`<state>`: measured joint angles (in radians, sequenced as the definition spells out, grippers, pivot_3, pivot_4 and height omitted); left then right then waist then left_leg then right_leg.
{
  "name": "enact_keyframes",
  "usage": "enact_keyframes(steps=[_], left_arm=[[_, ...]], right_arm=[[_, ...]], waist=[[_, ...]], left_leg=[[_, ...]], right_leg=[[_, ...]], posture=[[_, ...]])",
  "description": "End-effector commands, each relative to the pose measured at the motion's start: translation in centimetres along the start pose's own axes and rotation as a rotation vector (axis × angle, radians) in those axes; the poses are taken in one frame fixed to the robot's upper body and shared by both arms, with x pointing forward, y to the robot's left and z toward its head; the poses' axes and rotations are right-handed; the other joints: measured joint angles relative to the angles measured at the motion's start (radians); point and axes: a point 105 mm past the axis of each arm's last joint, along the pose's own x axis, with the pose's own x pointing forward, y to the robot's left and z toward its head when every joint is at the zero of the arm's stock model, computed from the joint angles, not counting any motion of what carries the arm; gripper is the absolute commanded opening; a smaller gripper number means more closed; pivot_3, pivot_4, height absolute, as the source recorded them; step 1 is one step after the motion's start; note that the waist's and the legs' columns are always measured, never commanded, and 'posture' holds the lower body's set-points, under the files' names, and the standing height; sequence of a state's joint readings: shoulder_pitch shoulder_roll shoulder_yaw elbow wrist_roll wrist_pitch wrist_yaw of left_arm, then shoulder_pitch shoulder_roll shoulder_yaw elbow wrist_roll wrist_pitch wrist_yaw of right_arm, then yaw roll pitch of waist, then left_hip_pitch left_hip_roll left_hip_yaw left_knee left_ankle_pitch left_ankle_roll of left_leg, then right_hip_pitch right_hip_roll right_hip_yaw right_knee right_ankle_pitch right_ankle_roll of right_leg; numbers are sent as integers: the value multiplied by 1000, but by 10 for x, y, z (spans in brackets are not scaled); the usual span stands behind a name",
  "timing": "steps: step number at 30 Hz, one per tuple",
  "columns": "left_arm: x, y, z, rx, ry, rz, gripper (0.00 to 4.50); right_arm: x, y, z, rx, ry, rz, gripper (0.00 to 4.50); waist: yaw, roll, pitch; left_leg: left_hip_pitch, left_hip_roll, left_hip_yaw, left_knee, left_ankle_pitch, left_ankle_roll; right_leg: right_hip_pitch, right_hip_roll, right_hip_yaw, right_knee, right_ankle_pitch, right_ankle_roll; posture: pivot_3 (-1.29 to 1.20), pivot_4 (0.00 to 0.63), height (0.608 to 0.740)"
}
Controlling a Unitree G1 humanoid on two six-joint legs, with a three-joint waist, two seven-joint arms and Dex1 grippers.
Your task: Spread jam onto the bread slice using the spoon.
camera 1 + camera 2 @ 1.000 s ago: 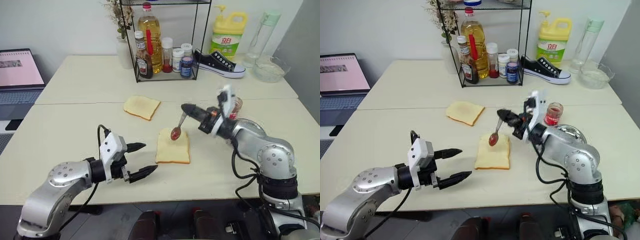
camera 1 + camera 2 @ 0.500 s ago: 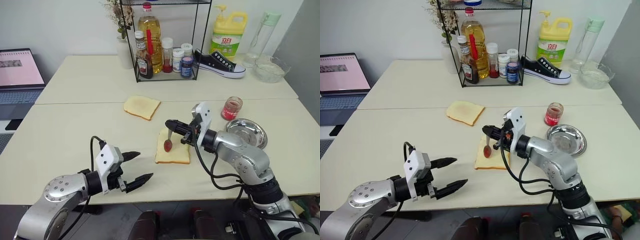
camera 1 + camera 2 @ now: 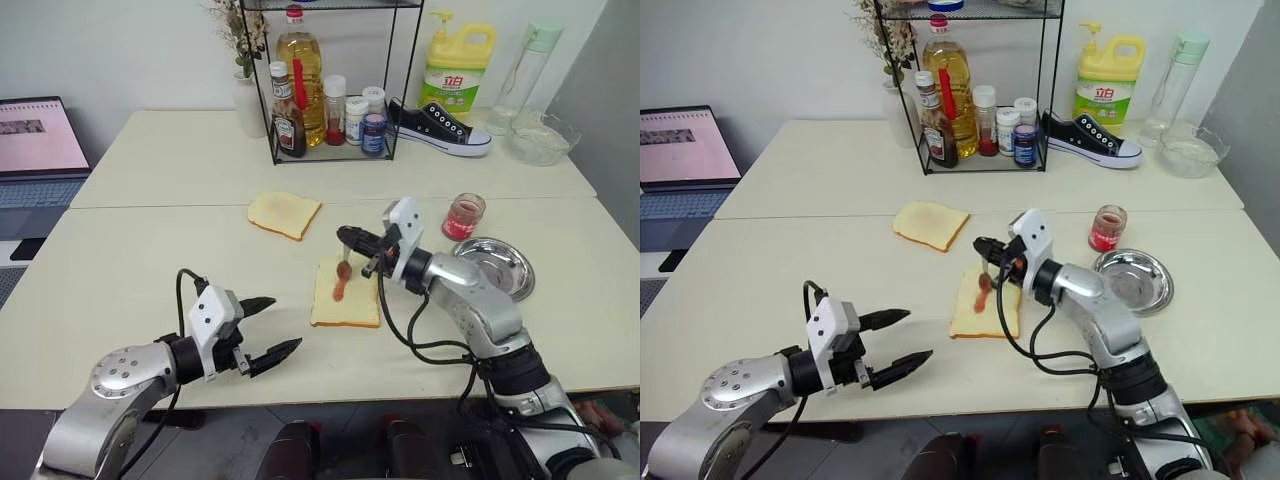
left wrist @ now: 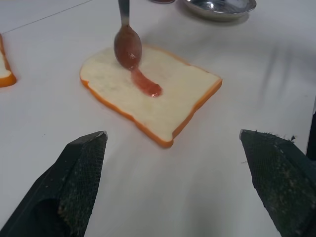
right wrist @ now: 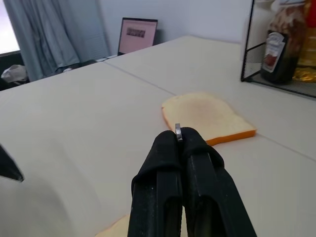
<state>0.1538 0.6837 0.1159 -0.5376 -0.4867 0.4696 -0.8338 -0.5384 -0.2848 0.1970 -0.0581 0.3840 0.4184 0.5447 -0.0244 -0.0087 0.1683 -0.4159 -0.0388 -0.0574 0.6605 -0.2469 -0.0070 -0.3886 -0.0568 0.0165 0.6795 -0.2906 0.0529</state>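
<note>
My right pincer (image 3: 347, 238) is clamped on the spoon (image 3: 341, 280), bowl down on the bread slice (image 3: 346, 294), so the jam (image 4: 146, 84) streaks across it. My left pincer (image 3: 274, 326) waits apart, near the slice on the counter (image 3: 150, 250).

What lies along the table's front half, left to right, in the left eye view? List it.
left gripper → bread slice with the spoon on it → right gripper → jam → steel plate.

Jam-smeared spoon (image 4: 127, 45) touches bread slice (image 4: 153, 96), red streak (image 4: 145, 84).
</note>
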Motion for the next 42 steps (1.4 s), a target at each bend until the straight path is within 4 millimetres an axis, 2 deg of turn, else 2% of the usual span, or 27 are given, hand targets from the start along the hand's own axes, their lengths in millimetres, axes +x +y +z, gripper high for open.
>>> enact_keyframes(steps=[1,8,13,18,21,25,31,42], left_arm=[[3,2,9,37,-30,0,4500],[5,4,16,50,-41,-14,4500],[7,5,20,55,-46,-18,4500],[7,5,21,56,-45,-16,4500],[7,4,22,55,-46,-15,4500],[6,3,23,55,-43,-9,4500],[5,1,25,55,-40,-3,4500],[5,1,26,54,-40,-1,4500]], right_arm=[[-2,-6,21,38,-81,-23,33],[-15,-20,32,586,-126,-25,33],[-22,-10,26,793,-89,53,33],[-22,-5,0,876,-20,28,33],[-20,-3,-8,898,-8,20,33],[-16,-8,-30,923,28,-21,33],[-10,-12,-51,895,76,-49,33],[-9,-48,-47,867,14,-155,33]], waist=[[-1,0,0],[-2,0,0],[-3,0,0],[-4,0,0],[-4,0,0],[-4,0,0],[-5,0,0],[-4,0,0]], left_leg=[[0,0,0,0,0,0],[0,1,0,0,0,0],[0,1,0,-1,0,0],[0,0,0,-1,0,0],[0,0,1,-1,0,0],[0,0,1,-1,0,0],[0,0,1,-1,0,0],[0,0,1,-1,0,0]], right_leg=[[0,0,0,0,0,0],[0,-1,1,0,0,0],[0,-2,1,0,0,0],[0,0,1,0,0,0],[0,1,1,0,0,0],[0,1,0,0,0,0],[0,1,0,0,0,0],[0,1,0,0,0,0]], posture=[[0,150,740],[0,150,740],[0,150,740],[0,150,740],[0,150,740],[0,150,740],[0,150,740],[0,150,740]])
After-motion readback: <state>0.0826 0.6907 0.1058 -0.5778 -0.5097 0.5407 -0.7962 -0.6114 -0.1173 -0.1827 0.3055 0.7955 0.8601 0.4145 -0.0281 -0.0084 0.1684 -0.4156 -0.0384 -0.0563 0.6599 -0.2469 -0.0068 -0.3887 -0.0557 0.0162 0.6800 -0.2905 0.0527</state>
